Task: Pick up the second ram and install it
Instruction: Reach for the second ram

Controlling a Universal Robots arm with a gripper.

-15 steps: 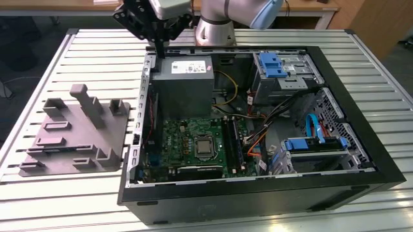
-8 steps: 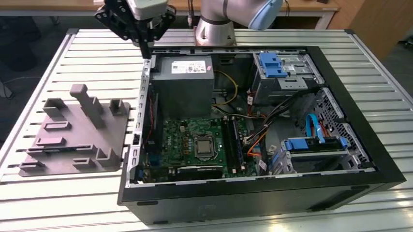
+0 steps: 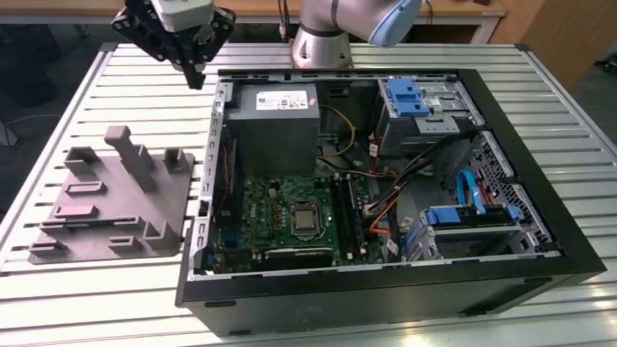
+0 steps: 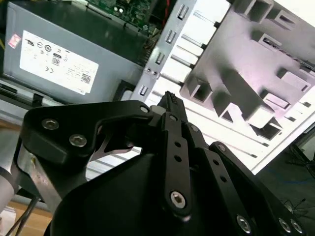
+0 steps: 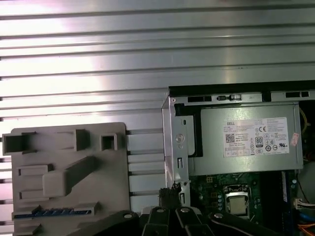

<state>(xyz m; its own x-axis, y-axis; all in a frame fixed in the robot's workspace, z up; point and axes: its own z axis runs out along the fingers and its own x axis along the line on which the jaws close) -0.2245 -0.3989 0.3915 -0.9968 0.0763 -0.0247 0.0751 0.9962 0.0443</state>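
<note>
In the exterior view the tool [image 3: 196, 78] hangs above the slatted metal tabletop [image 3: 126, 94], at about eleven o'clock from the middle of the open computer case [image 3: 386, 296]. It sits just outside the case's corner, and its tips point down at bare slats. The fingers are drawn together to a single point with nothing between them. The second wrist view shows the same thing: the black fingers [image 4: 173, 129] are pressed side by side and nothing is caught in them.

The grey holder [image 3: 164, 210] lies flat on the tabletop at nine o'clock from the case, close beside its wall. A thin dark strip lies lengthwise in a low slot of that holder. It is probably the second ram [image 3: 85, 224], though it is too slim to be sure of in the exterior view. In the first wrist view it shows as a long, narrow, bluish-dark bar [image 5: 54, 213] seated in the holder's groove. It is at roughly seven o'clock from the tool in the exterior view, well apart from it, and nothing is touching it.

Inside the case, the grey power supply [image 3: 274, 119] fills the corner nearest the tool, at about five o'clock from it. The green board with the square processor [image 3: 303, 220] lies at six o'clock from the power supply. The arm's [image 3: 323, 40] base stands on the tabletop at twelve o'clock from the case, just beyond its rim.
</note>
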